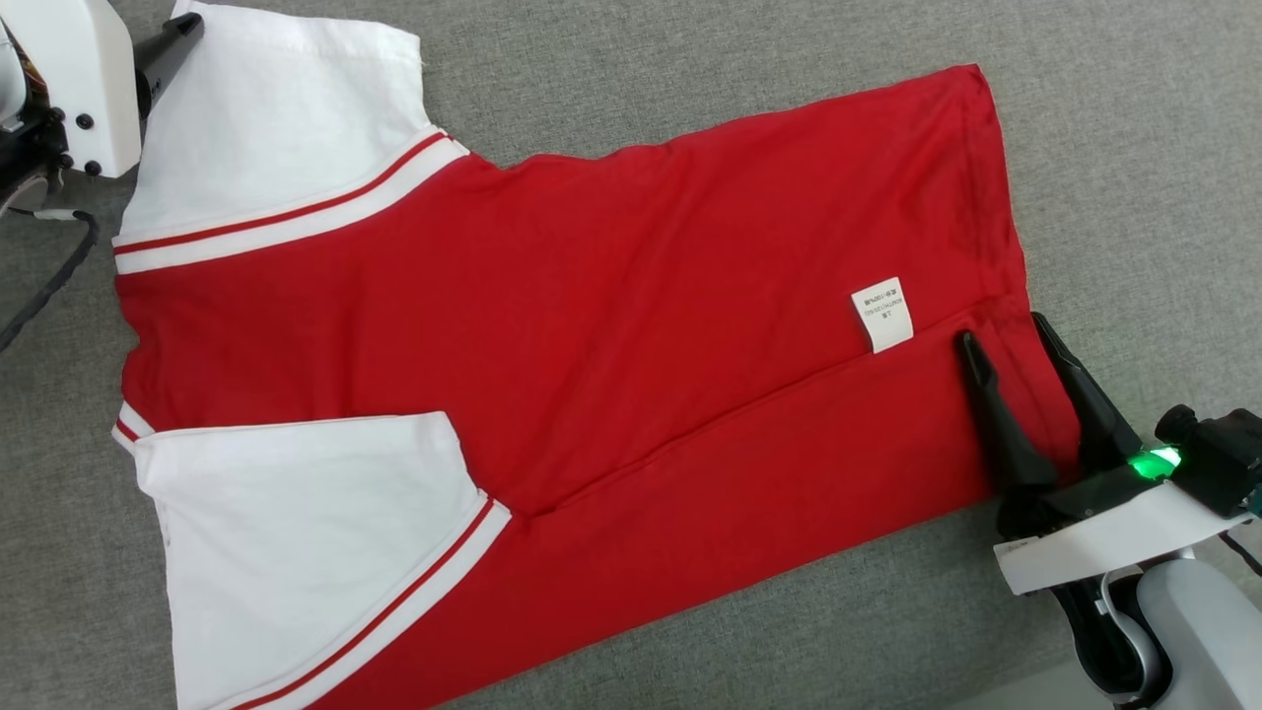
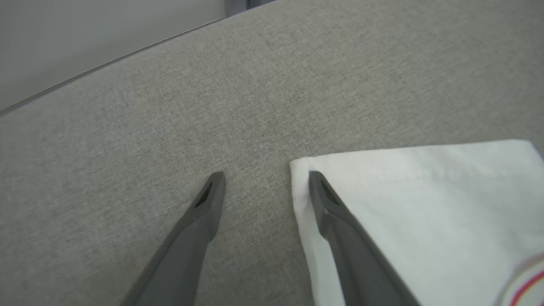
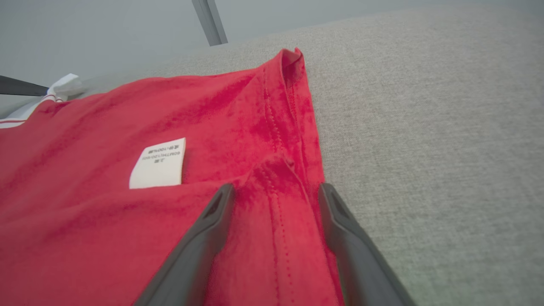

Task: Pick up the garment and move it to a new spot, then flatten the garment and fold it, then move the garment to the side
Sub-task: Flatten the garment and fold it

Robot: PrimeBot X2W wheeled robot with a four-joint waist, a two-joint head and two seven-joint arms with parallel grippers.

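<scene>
The garment [image 1: 592,325] is a red T-shirt with white sleeves and red stripes, lying spread on the grey cloth surface with a white care label [image 1: 882,314] near its hem. My right gripper [image 1: 1006,330] stands open at the hem [image 3: 276,187], its two fingers straddling the hem's edge. My left gripper [image 2: 265,174] is open at the far white sleeve [image 2: 425,212]; one finger lies over the sleeve's corner, the other over bare surface. In the head view the left arm's white housing [image 1: 84,79] sits at the top left corner.
The grey fabric surface [image 1: 1134,148] extends around the shirt, with bare room to the right and top. A black cable [image 1: 49,276] hangs at the far left. The surface's far edge [image 2: 106,63] shows in the left wrist view.
</scene>
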